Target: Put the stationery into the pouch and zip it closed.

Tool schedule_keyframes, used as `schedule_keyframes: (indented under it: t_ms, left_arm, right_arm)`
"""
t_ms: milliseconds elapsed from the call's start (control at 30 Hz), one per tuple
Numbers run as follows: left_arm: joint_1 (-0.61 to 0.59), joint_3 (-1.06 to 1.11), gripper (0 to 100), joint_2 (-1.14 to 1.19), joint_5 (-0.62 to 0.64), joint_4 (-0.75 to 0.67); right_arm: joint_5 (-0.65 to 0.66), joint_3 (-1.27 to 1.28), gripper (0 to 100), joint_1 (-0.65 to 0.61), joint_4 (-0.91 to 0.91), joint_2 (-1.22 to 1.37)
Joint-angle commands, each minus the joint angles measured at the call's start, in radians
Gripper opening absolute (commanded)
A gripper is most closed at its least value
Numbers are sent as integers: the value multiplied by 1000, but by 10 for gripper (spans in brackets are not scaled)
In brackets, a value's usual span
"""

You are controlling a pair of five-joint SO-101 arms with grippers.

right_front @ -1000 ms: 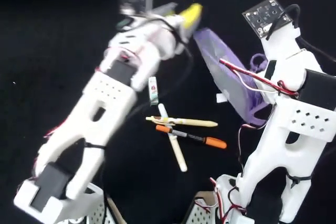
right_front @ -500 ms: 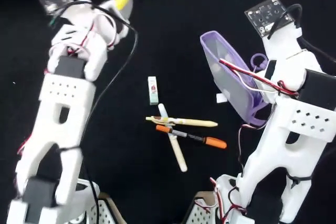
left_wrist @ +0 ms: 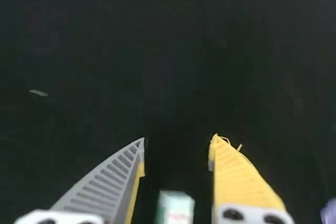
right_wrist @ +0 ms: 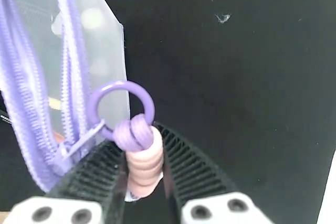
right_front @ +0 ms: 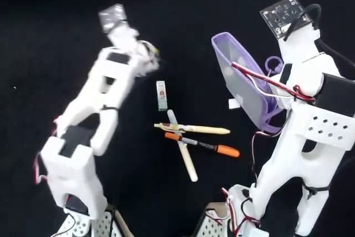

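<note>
Released, the left end effector (left_wrist: 177,141) hangs near the eraser (left_wrist: 176,211), which lies on the table; the right end effector (right_wrist: 144,182) grips the pouch (right_front: 238,81) by its zip pull (right_wrist: 140,156).

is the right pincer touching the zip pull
Touching. In the right wrist view the right pincer is clamped on the coiled zip pull, with no gap on either side, just below its ring.

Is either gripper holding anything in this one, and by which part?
The right gripper is shut on the pouch, gripping the coiled loop at its zip pull. The left gripper is open and holds nothing.
</note>
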Motion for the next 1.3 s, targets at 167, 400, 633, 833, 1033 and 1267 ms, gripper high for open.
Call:
schedule_keyframes:
  t_ms: [167,400,633,833,1033,1267]
  left_arm:
    - [90,-136,198,112,-5,34]
    - [79,-260,198,193,-14,189]
    - [81,-483,198,288,-12,446]
    - [90,-682,198,408,-5,644]
    - [85,-964,145,505,-5,876]
    - [104,-1242,138,560,-3,1100]
  right_arm:
    - [-8,-5,11,-5,11,-22]
    - [-3,-5,11,-5,12,-22]
    - [-3,-5,11,-3,12,-22]
    - [-3,-5,11,-5,12,-22]
    - [-3,-5,11,-3,12,-22]
    - [-3,-7,11,-5,12,-22]
